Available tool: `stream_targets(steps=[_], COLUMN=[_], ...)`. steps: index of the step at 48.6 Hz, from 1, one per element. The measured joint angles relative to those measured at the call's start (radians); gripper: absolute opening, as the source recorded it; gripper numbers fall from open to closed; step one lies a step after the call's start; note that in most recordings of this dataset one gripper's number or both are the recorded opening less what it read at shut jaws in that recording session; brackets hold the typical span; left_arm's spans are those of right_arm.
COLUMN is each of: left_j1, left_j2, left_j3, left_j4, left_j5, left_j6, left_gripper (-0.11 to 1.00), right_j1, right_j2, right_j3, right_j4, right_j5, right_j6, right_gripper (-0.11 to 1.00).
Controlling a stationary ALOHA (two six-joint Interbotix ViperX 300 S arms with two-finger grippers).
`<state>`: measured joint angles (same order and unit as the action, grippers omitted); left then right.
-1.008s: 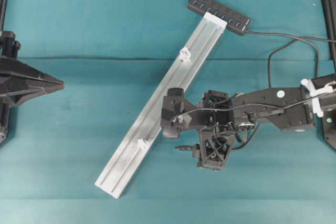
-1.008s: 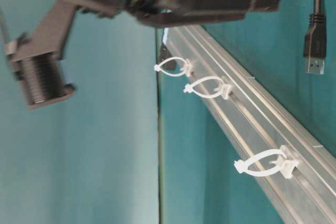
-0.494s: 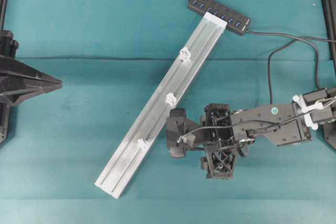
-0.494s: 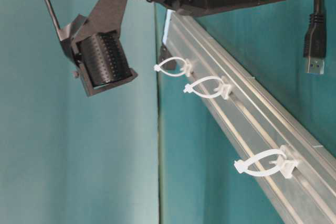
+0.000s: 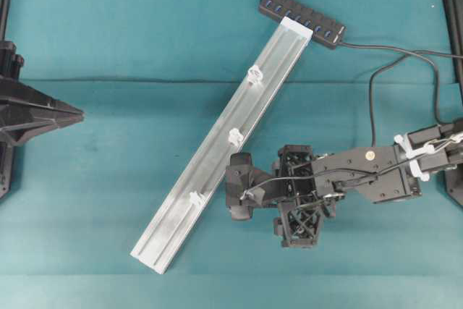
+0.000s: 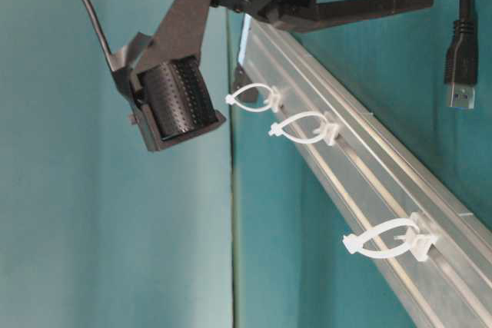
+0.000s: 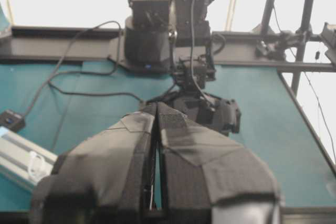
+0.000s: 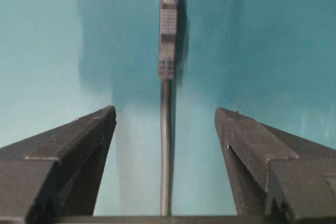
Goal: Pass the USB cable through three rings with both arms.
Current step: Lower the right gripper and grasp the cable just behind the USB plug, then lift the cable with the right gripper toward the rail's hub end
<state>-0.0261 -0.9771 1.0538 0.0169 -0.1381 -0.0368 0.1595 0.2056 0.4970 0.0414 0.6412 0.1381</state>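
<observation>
Right wrist view: right tool [image 8: 164,129] spread wide astride the USB cable [image 8: 165,145] lying on the teal worktop [image 8: 47,51], seemingly lined up to pinch it behind the plug, left tool [image 7: 156,150] clenched and empty, rings [image 5: 235,136] unthreaded on the rail [image 5: 217,151].

From where I sit this is a robotics lab bench, not a home or a shop: the table [image 5: 108,179] is covered wall to wall in plain teal cloth, with two black robot arms mounted at its opposite edges. Through the left wrist camera I see the far arm's base [image 7: 149,35] bolted to a dark metal frame [image 7: 294,64], with loose wires [image 7: 68,85] trailing across the cloth. The only props are test pieces, an aluminium rail [image 5: 224,142] carrying small white clips and a black multi-port hub [image 5: 300,18].
</observation>
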Motion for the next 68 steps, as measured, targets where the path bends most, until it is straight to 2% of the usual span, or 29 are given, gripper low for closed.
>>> stream_targets(steps=[17, 24, 34, 45, 56, 61, 68], left_j1=[0.002, 0.002, 0.002, 0.000, 0.000, 0.000, 0.002], left_j2=[0.002, 0.002, 0.000, 0.000, 0.000, 0.000, -0.002], left_j3=[0.002, 0.000, 0.000, 0.002, 0.002, 0.002, 0.002], left_j4=[0.000, 0.002, 0.000, 0.000, 0.000, 0.000, 0.000], left_j5=[0.000, 0.000, 0.002, 0.000, 0.000, 0.002, 0.000], left_j6=[0.000, 0.000, 0.000, 0.000, 0.000, 0.000, 0.000], left_gripper=[0.00, 0.00, 0.00, 0.00, 0.00, 0.00, 0.00], right_j1=[-0.002, -0.003, -0.008, -0.002, 0.008, 0.008, 0.006], right_j2=[0.018, 0.020, 0.020, 0.023, 0.031, 0.034, 0.035], right_j3=[-0.006, -0.006, -0.006, -0.008, -0.018, -0.026, -0.031], right_j4=[0.000, 0.000, -0.003, 0.000, 0.002, 0.005, 0.003], right_j5=[-0.021, -0.023, -0.018, -0.017, 0.014, 0.031, 0.038], right_j6=[0.000, 0.000, 0.002, 0.002, 0.002, 0.002, 0.002], right_gripper=[0.78, 0.74, 0.61, 0.35, 0.16, 0.11, 0.11])
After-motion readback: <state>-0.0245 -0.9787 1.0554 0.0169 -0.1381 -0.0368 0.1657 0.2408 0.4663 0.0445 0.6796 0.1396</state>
